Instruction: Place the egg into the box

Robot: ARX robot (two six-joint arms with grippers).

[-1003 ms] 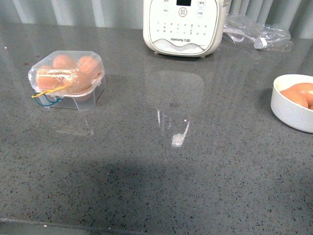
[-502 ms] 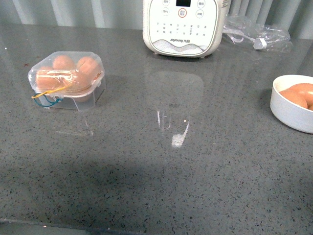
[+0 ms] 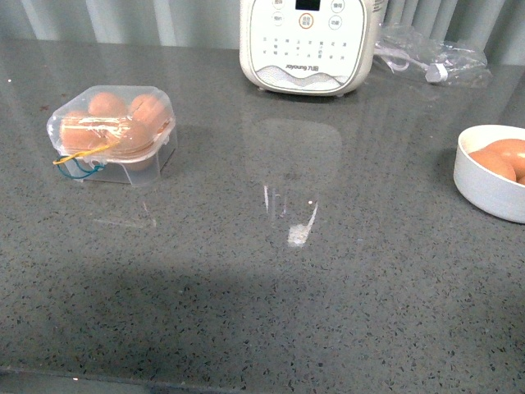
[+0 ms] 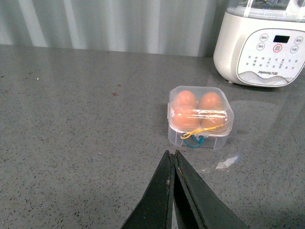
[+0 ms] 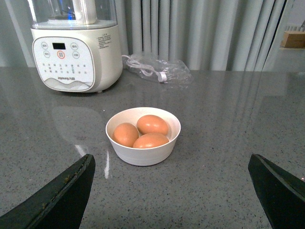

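- comparing the front view over the last second, nothing on the grey speckled stone counter (image 3: 271, 287) has shifted — the small clear plastic egg case with yellow and blue cords (image 3: 112, 134) sits where it did, lid down, and neither of my arms enters that view.
- judgement: with nothing moved, no egg is in transit; the pick has not begun.
- my left gripper (image 4: 172, 160) has its black jaws pressed together, nothing between them, held above the counter, with the tips aimed at the egg case (image 4: 200, 116), which lies near but apart from them.
- through the case's lid i count brown eggs inside; whether a cup is free i cannot tell from these views.
- my right gripper (image 5: 171, 191) is spread wide, one finger (image 5: 62, 191) at each side of the right wrist view, holding nothing.
- the task's thing — a smooth orange-brown egg (image 5: 152, 124) — lies in the round cream-white bowl (image 5: 143, 156) with two like it, touching its neighbours.
- the bowl sits ahead of my open right gripper, roughly centred between the fingers, clearly apart.
- the bowl (image 3: 484, 189) is at the counter's right edge, well apart from the case on the left.
- judgement: the closed lid will need opening before an egg can go in.
- the white appliance with buttons (image 3: 308, 41) stands at the back, not involved.
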